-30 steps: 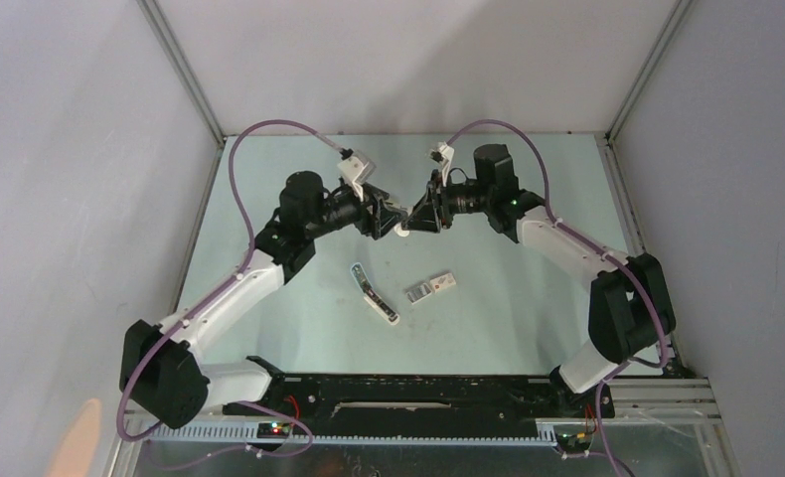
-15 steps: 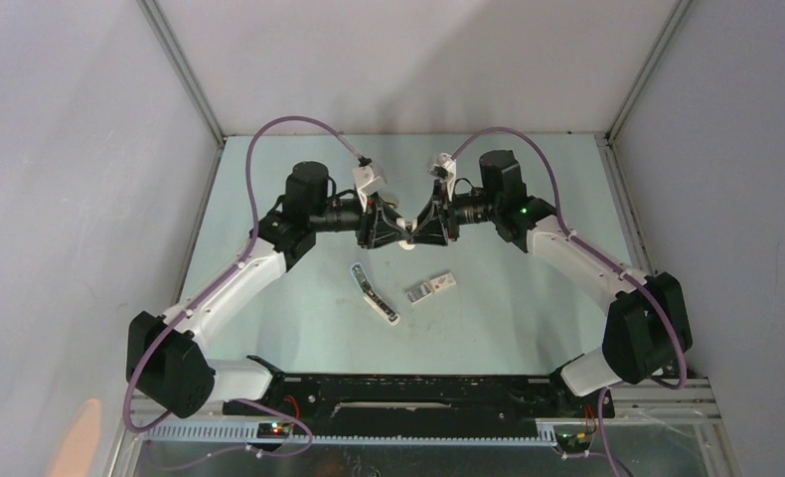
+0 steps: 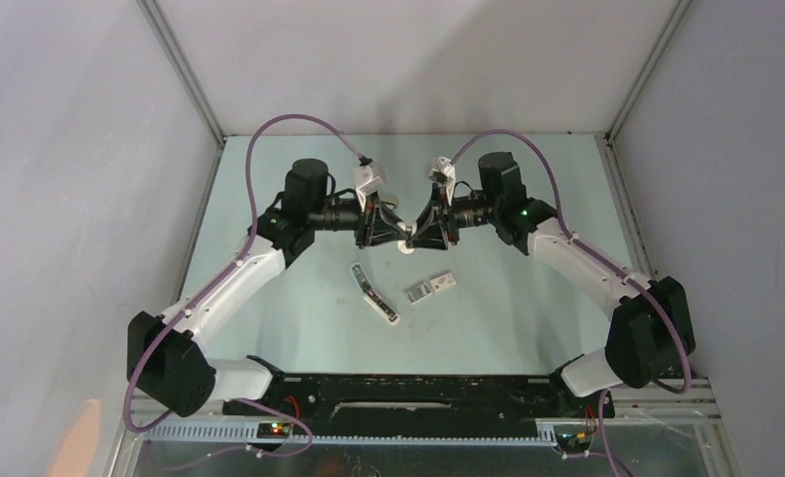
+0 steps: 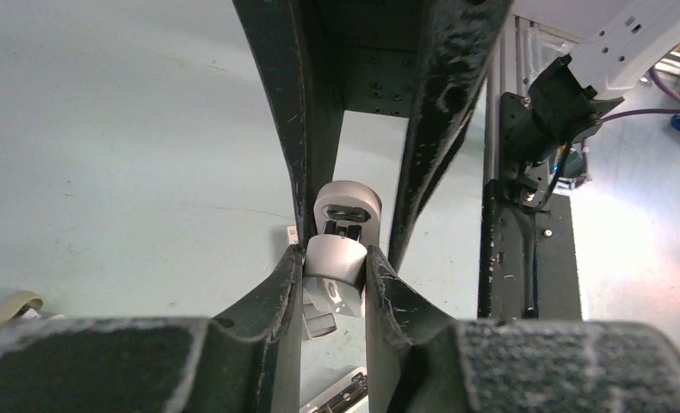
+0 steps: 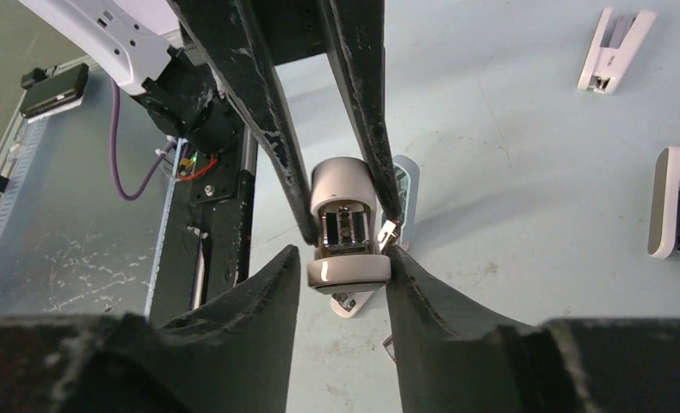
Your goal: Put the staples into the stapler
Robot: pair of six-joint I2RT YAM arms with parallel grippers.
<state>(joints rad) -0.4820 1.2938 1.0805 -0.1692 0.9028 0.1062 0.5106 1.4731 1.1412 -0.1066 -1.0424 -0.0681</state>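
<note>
Opened white stapler (image 5: pixel 341 185) pinched by left tool (image 4: pixel 335 258) and right tool (image 5: pixel 343 258), both nearly closed. Stapler (image 3: pixel 374 293), toward near edge of counter (image 3: pixel 528 179): judged light, rigid, slick; best taken across slim sides.

two arms (image 3: pixel 237 283) (image 3: pixel 592 266), four staplers (image 3: pixel 374 293) (image 5: pixel 613 50) (image 5: pixel 674 202), one staple box (image 3: pixel 431 288)
</note>
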